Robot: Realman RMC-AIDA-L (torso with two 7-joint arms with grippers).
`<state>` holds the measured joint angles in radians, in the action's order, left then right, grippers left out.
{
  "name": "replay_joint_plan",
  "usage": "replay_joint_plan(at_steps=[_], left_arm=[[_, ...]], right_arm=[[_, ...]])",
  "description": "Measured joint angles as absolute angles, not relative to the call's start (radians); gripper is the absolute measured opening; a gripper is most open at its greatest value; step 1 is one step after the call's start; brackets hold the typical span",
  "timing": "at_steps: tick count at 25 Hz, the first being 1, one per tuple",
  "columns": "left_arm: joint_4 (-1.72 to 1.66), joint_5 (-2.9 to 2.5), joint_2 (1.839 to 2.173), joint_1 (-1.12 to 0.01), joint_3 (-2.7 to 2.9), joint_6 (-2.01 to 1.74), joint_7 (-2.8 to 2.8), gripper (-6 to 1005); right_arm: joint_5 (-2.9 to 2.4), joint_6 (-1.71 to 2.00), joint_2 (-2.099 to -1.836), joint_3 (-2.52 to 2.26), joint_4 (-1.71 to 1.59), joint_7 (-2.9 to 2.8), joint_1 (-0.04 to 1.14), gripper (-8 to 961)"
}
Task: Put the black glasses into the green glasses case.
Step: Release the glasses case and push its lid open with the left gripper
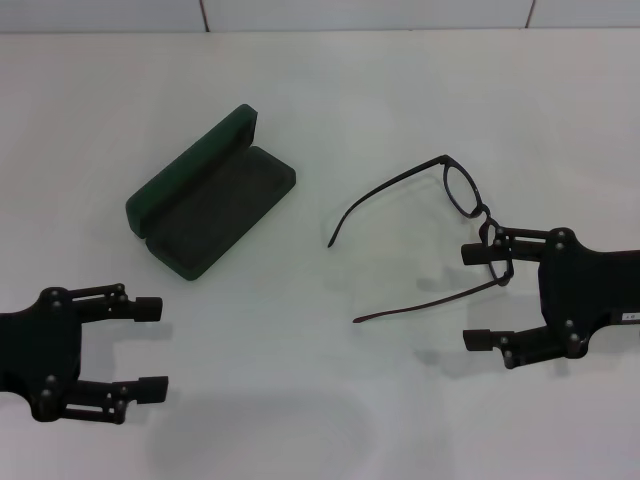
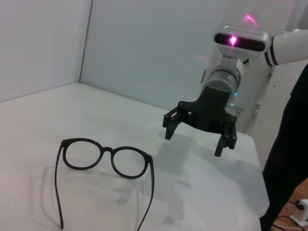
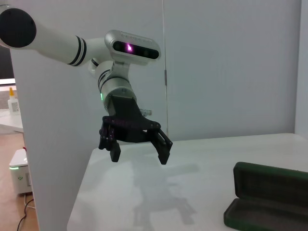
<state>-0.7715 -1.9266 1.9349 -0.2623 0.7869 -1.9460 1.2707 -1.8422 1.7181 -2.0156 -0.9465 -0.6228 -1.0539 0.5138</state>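
Note:
The black glasses (image 1: 462, 190) lie unfolded on the white table, right of centre, with their temple arms pointing towards the case; they also show in the left wrist view (image 2: 106, 159). The green glasses case (image 1: 210, 210) lies open and empty left of centre, lid raised, and shows in the right wrist view (image 3: 269, 192). My right gripper (image 1: 471, 296) is open at the right, one finger over the glasses' near lens in the head view; the left wrist view shows this gripper (image 2: 193, 143) raised above the table, apart from them. My left gripper (image 1: 152, 347) is open and empty at the front left.
The white table (image 1: 320, 90) ends at a pale wall behind. The left gripper (image 3: 139, 158) also shows far off in the right wrist view, hovering over the table's edge.

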Motion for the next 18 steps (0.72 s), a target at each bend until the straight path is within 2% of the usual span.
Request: replay_joint_plan(at_steps=[13,18], left_arm=[[-0.772,-1.923,1.937,-0.267,0.777,-1.942,1.297,860],[-0.772,-1.924,1.943,-0.325,0.714,-1.914,1.542,859]], right_arm=[[-1.842,1.72,-2.016,-0.946,-0.623,-1.054,0.514,873],[-1.842,1.72,-2.017,-0.946,-0.623,-1.054,0.513,872]])
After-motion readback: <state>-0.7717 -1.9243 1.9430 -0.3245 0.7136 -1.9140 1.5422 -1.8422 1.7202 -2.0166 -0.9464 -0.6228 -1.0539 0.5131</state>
